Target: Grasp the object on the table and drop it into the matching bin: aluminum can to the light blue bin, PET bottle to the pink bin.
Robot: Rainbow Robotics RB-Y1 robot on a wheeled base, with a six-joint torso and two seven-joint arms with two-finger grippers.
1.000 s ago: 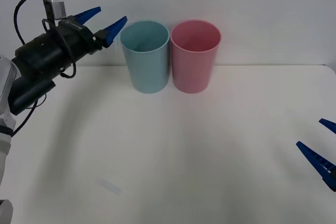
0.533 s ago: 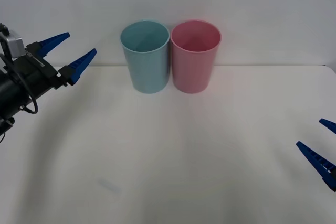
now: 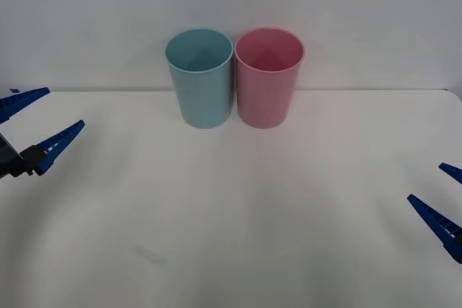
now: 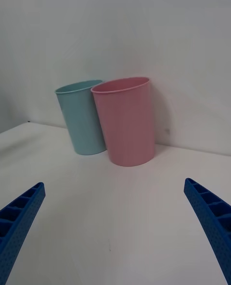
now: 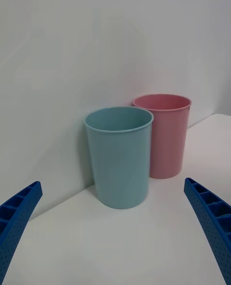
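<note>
Since a second ago, left gripper (image 3: 35, 124) has swung from beside light blue bin (image 3: 201, 77) to nine o'clock, fingers spread, empty. Right gripper (image 3: 442, 196), spread, waits at four o'clock. Pink bin (image 3: 268, 77) touches light blue bin at twelve; the can likely lies dropped inside, off the bench (image 3: 238, 221).

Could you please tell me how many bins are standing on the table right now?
2: the light blue bin and the pink bin stand upright side by side at the table's far edge, blue on the robot's left.
</note>
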